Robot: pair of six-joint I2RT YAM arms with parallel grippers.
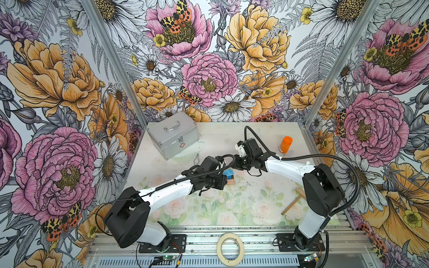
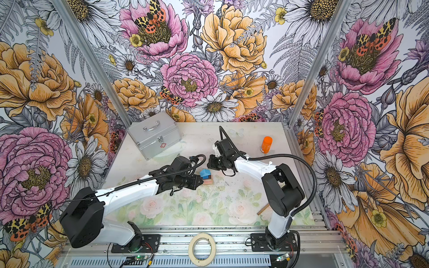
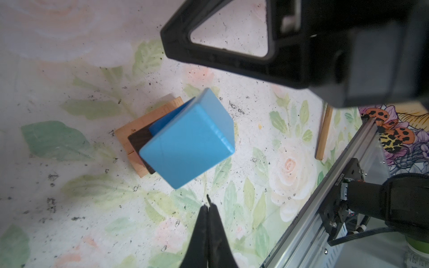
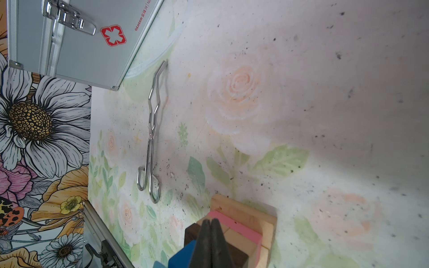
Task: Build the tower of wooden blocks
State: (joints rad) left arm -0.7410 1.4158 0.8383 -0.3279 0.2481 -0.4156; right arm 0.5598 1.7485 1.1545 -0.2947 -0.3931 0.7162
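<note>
Top views, both: left gripper [image 2: 201,182] pinched shut, nothing in it, tips low and just beside the wood block tower [image 2: 206,177], which stands immediately to its right at mid-table. Right gripper [image 2: 209,163] likewise pinched shut and empty, a little to the tower's far side; right wrist view puts its tips over the brown and blue layers. Judged: left arm nearer the lower layers, right arm nearer the top. Base runs roughly left-right; top blue block [image 3: 185,141] sits turned askew on it, and any squaring nudge hinges on that twist

Count, left to right:
- one silver first-aid case [image 1: 173,137]
- one pair of metal tongs [image 4: 152,130]
- one tower: tan base bars [image 4: 246,213], at least two; one pink bar [image 4: 234,226]; one dark brown bar [image 3: 137,141]; two blue blocks [image 3: 162,123]
- one orange bottle [image 1: 286,144]
- one long wooden stick [image 1: 291,206], with one short tan piece [image 1: 301,191] at its far end; cannot tell if that is a loose block
- one tape roll [image 1: 219,248] on the near rail
</note>
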